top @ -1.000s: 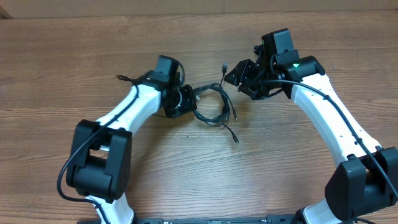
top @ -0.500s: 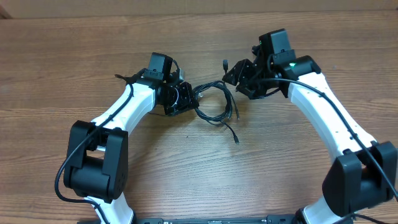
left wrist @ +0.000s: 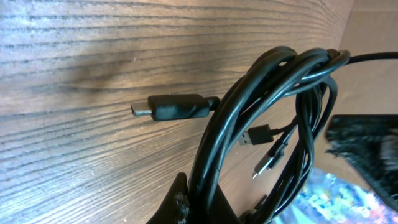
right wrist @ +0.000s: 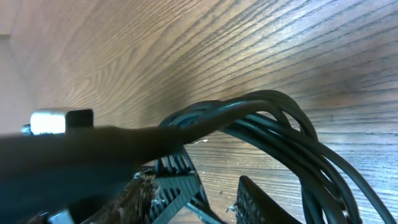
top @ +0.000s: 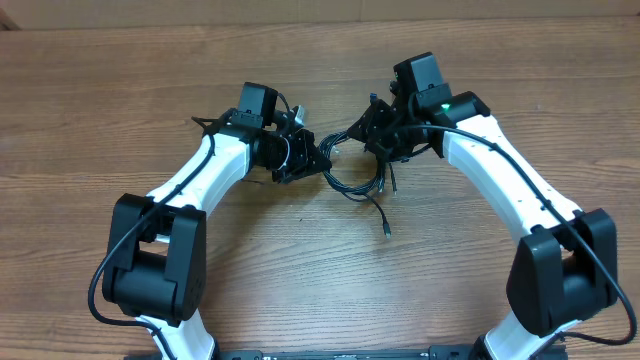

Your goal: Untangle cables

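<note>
The right gripper (top: 374, 138) has swung left onto the far right edge of the cables (left wrist: 227, 124); I cannot tell whether its jaws grip them. Nearest, a loose plug end (top: 386, 232) trails on the table (top: 100, 90). Beyond it, the left gripper (top: 308, 160) clenches the coil's left side.

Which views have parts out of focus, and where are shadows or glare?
Right wrist view: a dark band with a silver tip crosses the left foreground, blurred; the coil of thin black cables is sharper. Left wrist view: the black plug is sharp, a shadow lies on the brown wooden table, the lower right corner is blurred. Overhead view: even light, no glare.
</note>
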